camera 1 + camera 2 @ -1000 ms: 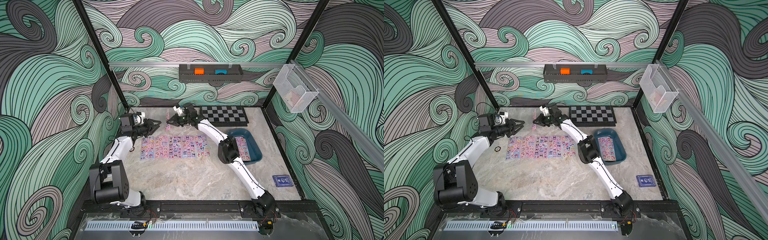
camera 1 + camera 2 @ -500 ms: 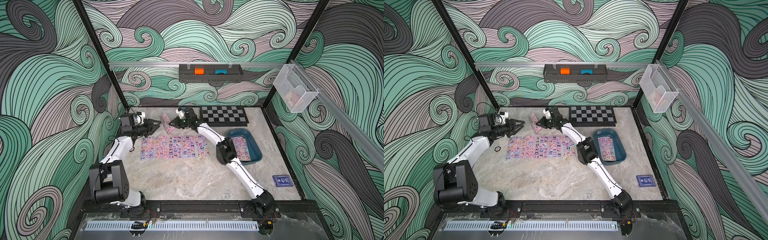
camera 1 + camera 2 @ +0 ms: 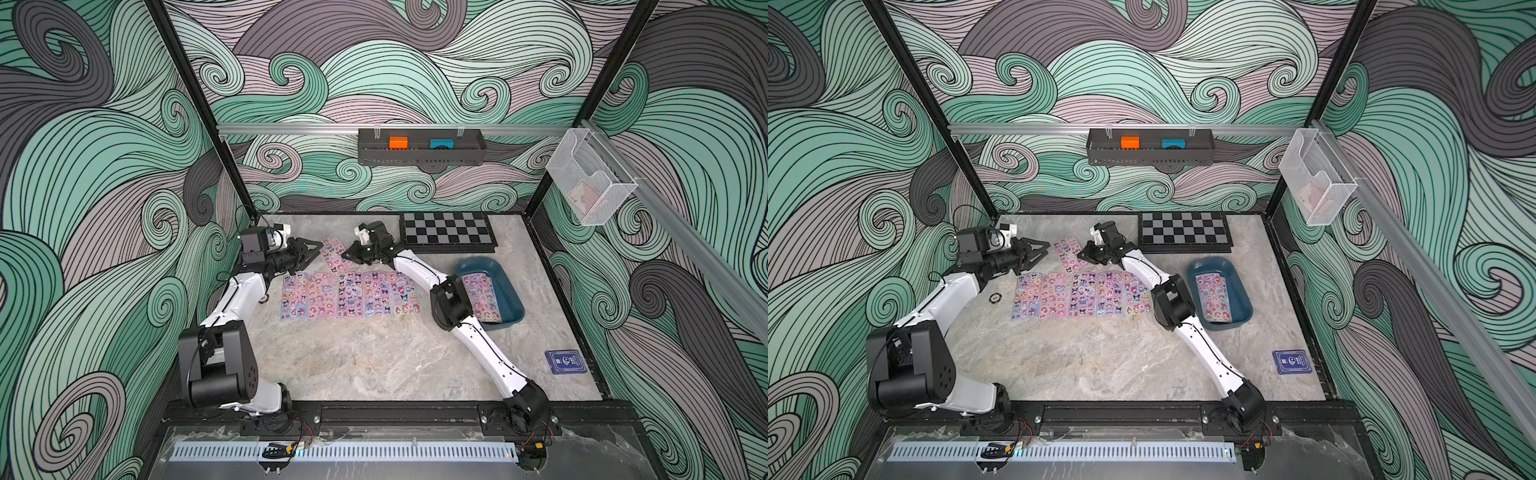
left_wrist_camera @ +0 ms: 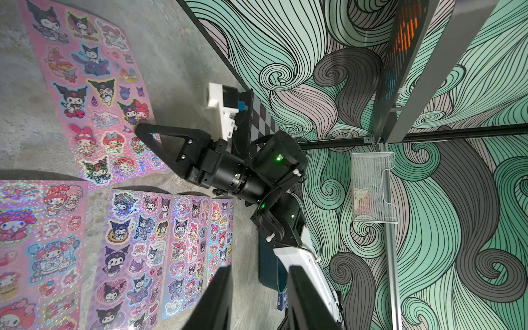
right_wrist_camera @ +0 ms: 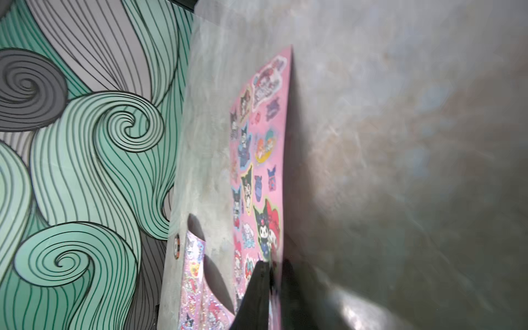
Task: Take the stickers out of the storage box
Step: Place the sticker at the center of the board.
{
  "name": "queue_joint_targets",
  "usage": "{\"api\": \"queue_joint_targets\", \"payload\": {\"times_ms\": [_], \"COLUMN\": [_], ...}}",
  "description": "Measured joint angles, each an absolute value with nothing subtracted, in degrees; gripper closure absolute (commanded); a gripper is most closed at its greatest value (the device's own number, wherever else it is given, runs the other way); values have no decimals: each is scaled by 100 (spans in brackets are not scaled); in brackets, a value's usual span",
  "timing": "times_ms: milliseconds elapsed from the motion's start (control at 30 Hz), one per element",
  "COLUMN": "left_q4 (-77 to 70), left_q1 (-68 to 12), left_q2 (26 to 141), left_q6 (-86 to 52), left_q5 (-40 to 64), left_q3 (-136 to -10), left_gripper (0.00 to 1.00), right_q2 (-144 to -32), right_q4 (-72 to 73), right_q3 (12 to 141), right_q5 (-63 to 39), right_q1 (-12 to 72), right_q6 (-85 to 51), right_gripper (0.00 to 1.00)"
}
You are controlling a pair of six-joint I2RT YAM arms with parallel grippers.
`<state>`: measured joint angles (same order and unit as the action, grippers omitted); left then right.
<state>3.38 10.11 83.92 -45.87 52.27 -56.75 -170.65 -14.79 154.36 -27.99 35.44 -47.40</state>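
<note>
- One sticker sheet (image 3: 482, 297) lies inside the storage box (image 3: 510, 286).
- A row of stickers (image 3: 349, 295) lies flat on the table (image 3: 374, 365) beside the box.
- Beyond the row, the right gripper (image 3: 347, 258) pinches a pink sheet (image 3: 332, 250) by its edge.
- The left gripper (image 3: 312, 254), jaws apart and empty, hovers just beside that sheet.

You see the sticker sheets (image 4: 125, 243) shine glossy, speckled with holographic glitter, thin as film or coated paper. The storage box (image 3: 482, 266) looks like smooth, slightly sheeny plastic. Your tabletop (image 3: 374, 361) is matt with a stone-like pattern. The wall bin (image 3: 590, 183) is white wire mesh, and the perforated tray (image 3: 419, 158) is matt black.
</note>
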Motion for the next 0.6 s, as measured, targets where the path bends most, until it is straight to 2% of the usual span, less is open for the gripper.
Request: {"api": "queue_joint_targets", "payload": {"times_ms": [200,400,500,600], "left_q4": [340,340,340,338], "left_q1": [1011,1011,1011,1011], "left_q2": [8392,8392,8392,8392], "left_q6": [-4584,-4582,-4584,-4584], "left_q5": [5266,5301,5312,5319], "left_q3": [-5675,-5675,-5675,-5675], "left_gripper": [63,63,63,63], "right_q2": [-16960,-16424,-15913,-15410], "right_q4": [-1308,-1194,-1258,-1345], "right_q3": [15259,14501,13793,13133], "right_q5": [-2486,-2314,-2126,-1949], "right_q1": [3706,3750,3741,3693], "right_q6": [-4829,-4700,-4506,-4307], "right_gripper": [83,56,47,43]}}
